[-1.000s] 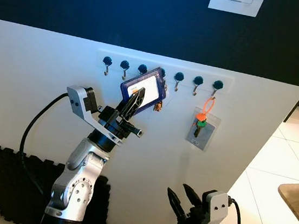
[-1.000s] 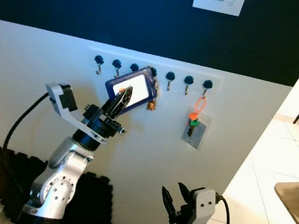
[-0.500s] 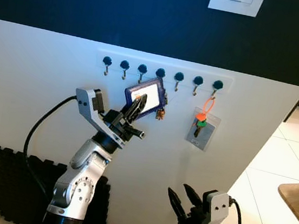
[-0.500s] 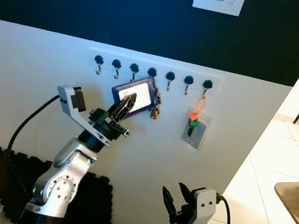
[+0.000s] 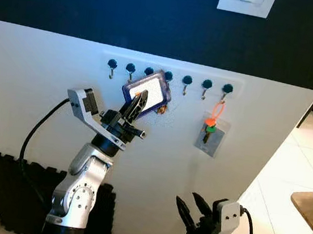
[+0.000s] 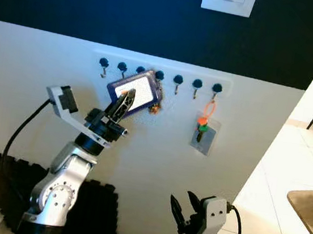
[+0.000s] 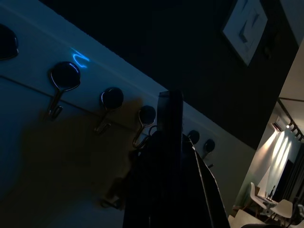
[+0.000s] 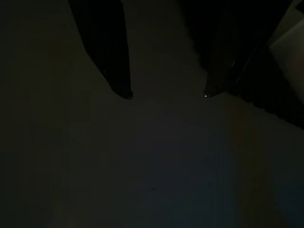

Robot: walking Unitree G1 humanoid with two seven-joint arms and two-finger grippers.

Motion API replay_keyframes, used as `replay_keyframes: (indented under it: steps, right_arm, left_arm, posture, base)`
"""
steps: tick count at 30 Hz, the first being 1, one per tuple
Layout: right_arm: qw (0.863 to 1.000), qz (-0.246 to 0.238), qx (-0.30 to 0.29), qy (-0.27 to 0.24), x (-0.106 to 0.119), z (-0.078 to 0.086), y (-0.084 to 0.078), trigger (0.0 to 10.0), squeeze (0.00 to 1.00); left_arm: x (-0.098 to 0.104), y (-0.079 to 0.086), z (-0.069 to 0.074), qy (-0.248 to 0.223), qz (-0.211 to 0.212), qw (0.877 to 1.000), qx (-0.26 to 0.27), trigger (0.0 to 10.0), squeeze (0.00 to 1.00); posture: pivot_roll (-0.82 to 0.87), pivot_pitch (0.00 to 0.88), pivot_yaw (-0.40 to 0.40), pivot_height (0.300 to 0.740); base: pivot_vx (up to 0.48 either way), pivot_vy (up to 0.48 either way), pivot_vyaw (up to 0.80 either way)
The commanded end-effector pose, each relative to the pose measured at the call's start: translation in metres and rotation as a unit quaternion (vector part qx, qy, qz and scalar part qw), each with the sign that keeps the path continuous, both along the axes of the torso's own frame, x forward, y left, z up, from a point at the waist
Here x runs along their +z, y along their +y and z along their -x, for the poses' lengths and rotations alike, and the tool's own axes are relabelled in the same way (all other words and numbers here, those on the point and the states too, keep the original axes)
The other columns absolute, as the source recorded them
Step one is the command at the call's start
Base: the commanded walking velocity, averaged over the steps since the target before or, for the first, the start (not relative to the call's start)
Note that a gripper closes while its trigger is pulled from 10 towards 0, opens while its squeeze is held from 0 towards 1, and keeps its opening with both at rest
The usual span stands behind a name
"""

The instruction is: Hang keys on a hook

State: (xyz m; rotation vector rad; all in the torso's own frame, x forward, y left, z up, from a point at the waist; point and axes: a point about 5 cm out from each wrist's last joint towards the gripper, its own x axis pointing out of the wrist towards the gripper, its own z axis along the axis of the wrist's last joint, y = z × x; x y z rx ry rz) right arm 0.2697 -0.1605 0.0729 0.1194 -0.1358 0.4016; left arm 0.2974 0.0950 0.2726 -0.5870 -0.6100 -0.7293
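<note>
A row of dark-knobbed hooks (image 5: 168, 76) runs along the white wall panel. My left gripper (image 5: 138, 100) is raised to the wall and shut on a blue-framed card tag (image 5: 148, 90) with small brown keys (image 5: 161, 110) dangling at its right edge, just under the third and fourth hooks. In the left wrist view the tag (image 7: 169, 142) stands edge-on between the fingers, close to a hook (image 7: 145, 118). My right gripper (image 5: 191, 208) hangs low with its fingers open (image 8: 121, 71).
An orange loop with a clear badge and orange-green key (image 5: 210, 132) hangs from the rightmost hook (image 5: 227, 89). A white switch plate (image 5: 246, 1) sits on the dark upper wall. Black foam mat (image 5: 4, 190) lies lower left, a wooden table corner (image 5: 310, 210) at right.
My left gripper has moved the tag slightly left, still close to the third and fourth hooks. The right arm has not moved.
</note>
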Motion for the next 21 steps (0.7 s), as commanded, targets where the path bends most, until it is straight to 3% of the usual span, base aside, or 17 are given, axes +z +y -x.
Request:
replay_keyframes:
  steps: [1, 11, 21]
  right_arm:
    - [1.0, -0.001, 0.0, 0.006, -0.001, 0.001, -0.001, 10.0, 0.0]
    - [1.0, -0.002, 0.0, 0.006, -0.001, 0.0, -0.001, 10.0, 0.0]
    - [1.0, -0.003, -0.001, 0.005, 0.0, 0.0, -0.001, 10.0, 0.0]
  left_arm:
    - [0.004, -0.004, 0.002, -0.008, 0.009, 1.0, -0.005, 10.0, 0.0]
    - [-0.005, -0.002, -0.007, 0.029, -0.007, 0.999, 0.021, 10.0, 0.0]
    - [-0.006, 0.012, -0.018, 0.056, 0.025, 0.995, 0.072, 10.0, 0.0]
  posture:
    - [0.04, 0.086, -0.048, 0.74]
    - [0.04, 0.088, -0.047, 0.74]
    - [0.04, 0.087, -0.047, 0.74]
  base:
    - [0.0, 0.0, 0.0]
    - [0.0, 0.0, 0.0]
    - [0.0, 0.0, 0.0]
